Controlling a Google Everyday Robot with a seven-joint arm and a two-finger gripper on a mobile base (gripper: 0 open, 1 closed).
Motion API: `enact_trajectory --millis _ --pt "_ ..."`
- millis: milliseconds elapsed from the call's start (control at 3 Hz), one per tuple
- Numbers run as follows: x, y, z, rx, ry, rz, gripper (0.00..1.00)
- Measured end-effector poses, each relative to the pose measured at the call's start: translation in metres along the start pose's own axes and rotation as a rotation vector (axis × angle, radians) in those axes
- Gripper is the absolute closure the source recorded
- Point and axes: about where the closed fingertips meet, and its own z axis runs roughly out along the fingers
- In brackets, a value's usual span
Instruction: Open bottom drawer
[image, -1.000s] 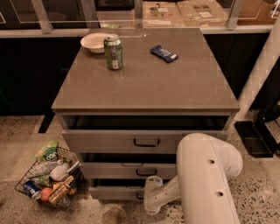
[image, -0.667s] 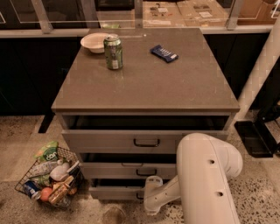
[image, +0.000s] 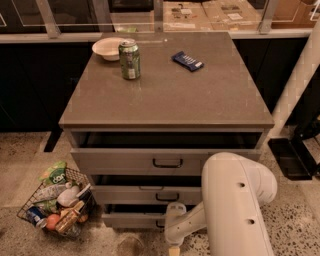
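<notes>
The cabinet has three grey-beige drawers. The bottom drawer (image: 131, 219) is the lowest front, with a small black bar handle partly hidden behind my arm. It sits pulled out a little, with a dark gap above it. The top drawer (image: 125, 161) and middle drawer (image: 130, 194) are also pulled out slightly. My white arm (image: 235, 200) reaches down at the lower right. My gripper (image: 172, 235) is in front of the bottom drawer's handle, low in the camera view, its end partly cut off by the frame edge.
On the cabinet top (image: 170, 95) stand a green can (image: 130, 60), a white bowl (image: 109, 48) and a blue packet (image: 188, 61). A wire basket of groceries (image: 57, 205) sits on the floor at the left. A white post (image: 300, 75) stands at the right.
</notes>
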Motion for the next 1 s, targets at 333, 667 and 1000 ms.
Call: enact_trajectory --millis 333,667,1000 --pt "0.0000 0.0001 0.0000 0.000 0.000 0.000 0.00" --pt "-0.0017 -0.0006 0.0020 -0.012 -0.001 -0.004 0.00" --pt "-0.0017 -0.0006 0.0020 -0.012 -0.001 -0.004 0.00"
